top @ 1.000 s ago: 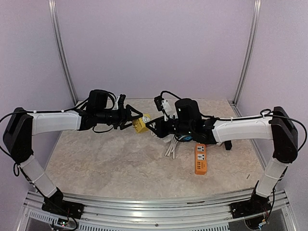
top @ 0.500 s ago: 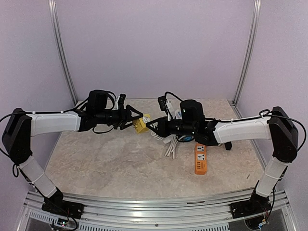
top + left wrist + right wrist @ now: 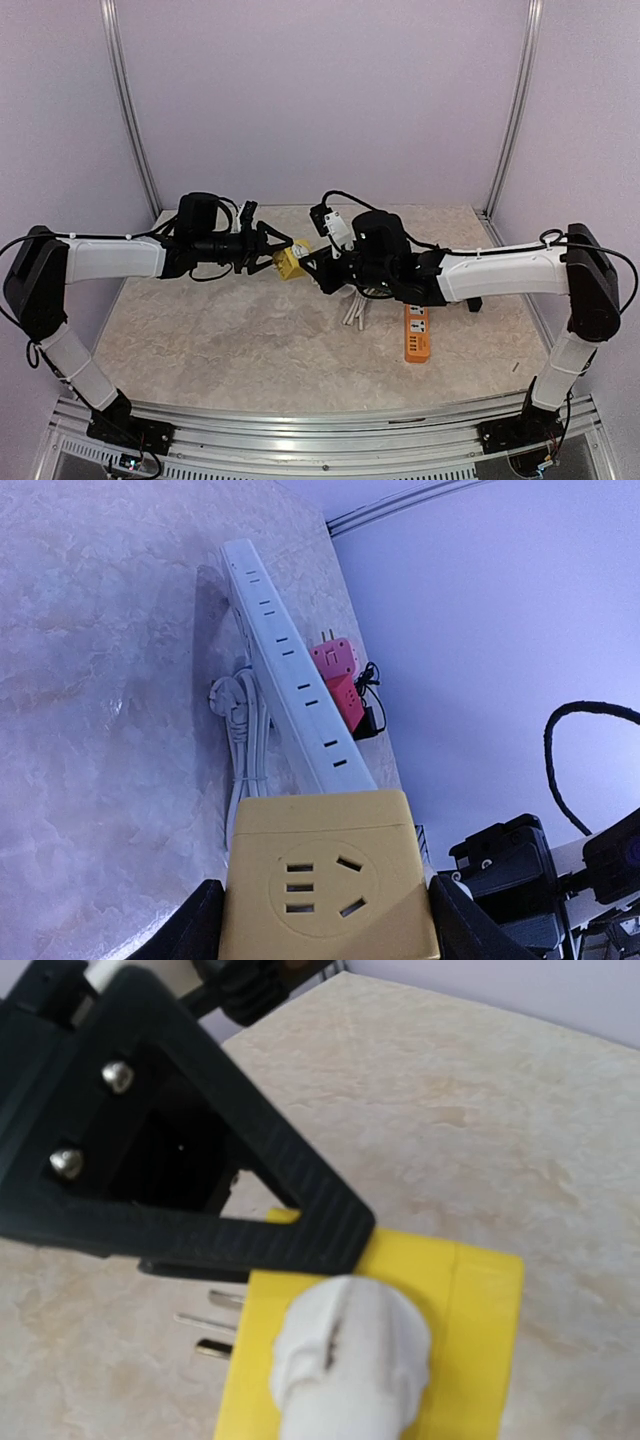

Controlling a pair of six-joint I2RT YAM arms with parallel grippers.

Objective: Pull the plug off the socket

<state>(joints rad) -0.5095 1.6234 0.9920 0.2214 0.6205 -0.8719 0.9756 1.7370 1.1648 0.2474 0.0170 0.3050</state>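
White plug (image 3: pixel 345 1360) is sitting in the face of the yellow socket cube (image 3: pixel 290 262). Both are hanging mid-air over the middle of the table (image 3: pixel 220 330), between the arms. Left gripper (image 3: pixel 270 252) is clamping the cube by its sides. Right gripper (image 3: pixel 318 268) is closed, gripping the plug as far as I can judge; its own fingers aren't showing. Plug axis is running gripper to gripper, so the pull should be going straight back toward the right arm, with the left bracing the cube. White power strip (image 3: pixel 290 670) is lying on the table below.

plug (image 3: pixel 345 1360) right of socket cube (image 3: pixel 290 262); power strip (image 3: pixel 417 332) on table (image 3: pixel 250 340), farther right
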